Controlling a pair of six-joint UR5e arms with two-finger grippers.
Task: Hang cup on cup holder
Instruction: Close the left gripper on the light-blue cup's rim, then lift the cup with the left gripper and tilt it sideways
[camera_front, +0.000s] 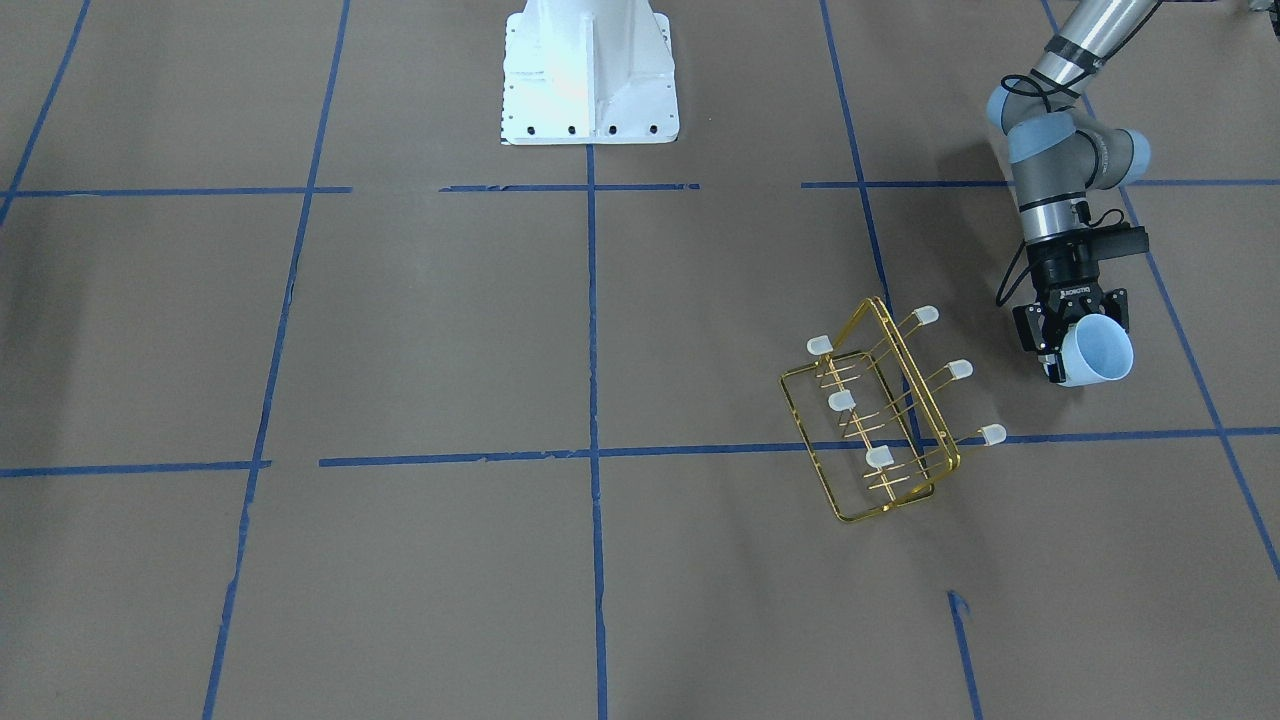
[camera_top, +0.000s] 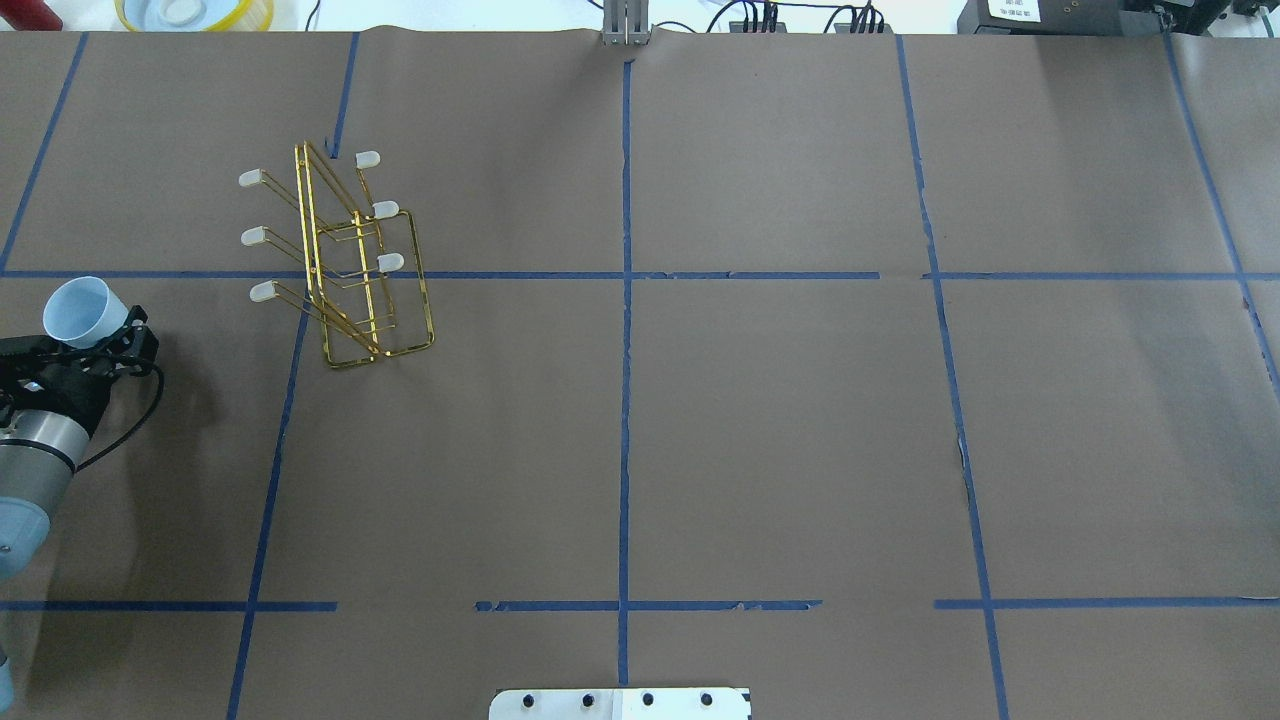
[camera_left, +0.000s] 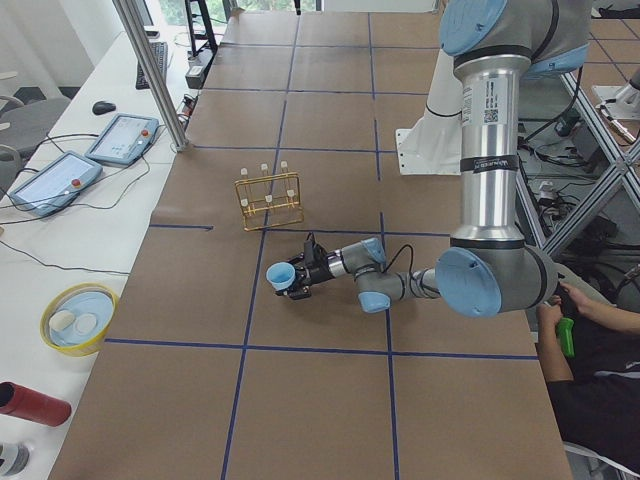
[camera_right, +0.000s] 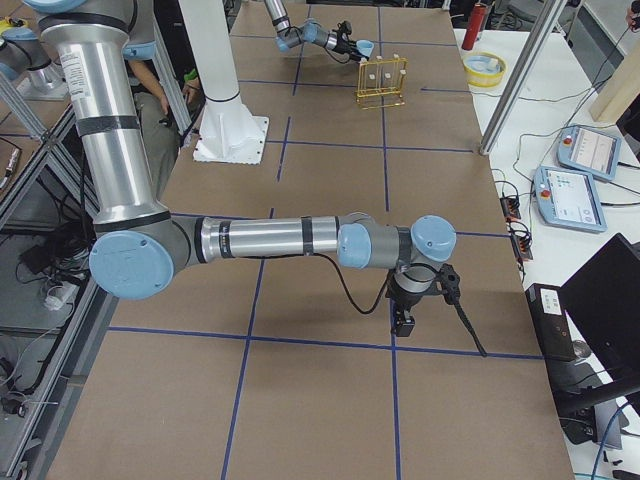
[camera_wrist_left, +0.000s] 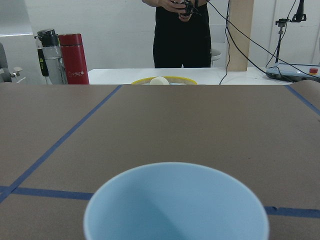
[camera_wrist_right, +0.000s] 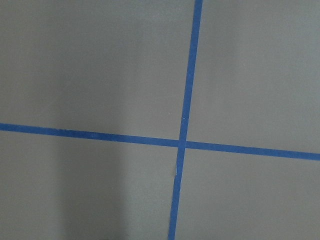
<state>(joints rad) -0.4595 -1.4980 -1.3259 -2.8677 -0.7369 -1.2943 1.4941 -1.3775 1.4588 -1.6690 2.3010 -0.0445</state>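
My left gripper (camera_front: 1075, 335) is shut on the pale blue cup (camera_front: 1097, 350), held on its side just above the table with its open mouth facing away from the robot. The cup also shows in the overhead view (camera_top: 84, 312) and fills the bottom of the left wrist view (camera_wrist_left: 175, 205). The gold wire cup holder (camera_front: 880, 420) stands on the table with white-capped prongs, a short way from the cup towards the table's middle (camera_top: 350, 260). My right gripper (camera_right: 404, 322) points down near the opposite end of the table; I cannot tell whether it is open.
The white robot base (camera_front: 590, 75) stands at the table's robot side. A yellow bowl (camera_top: 190, 12), a red bottle (camera_wrist_left: 73, 59) and a person (camera_wrist_left: 180, 30) are beyond the far edge. Control tablets (camera_left: 120, 135) lie on the side bench.
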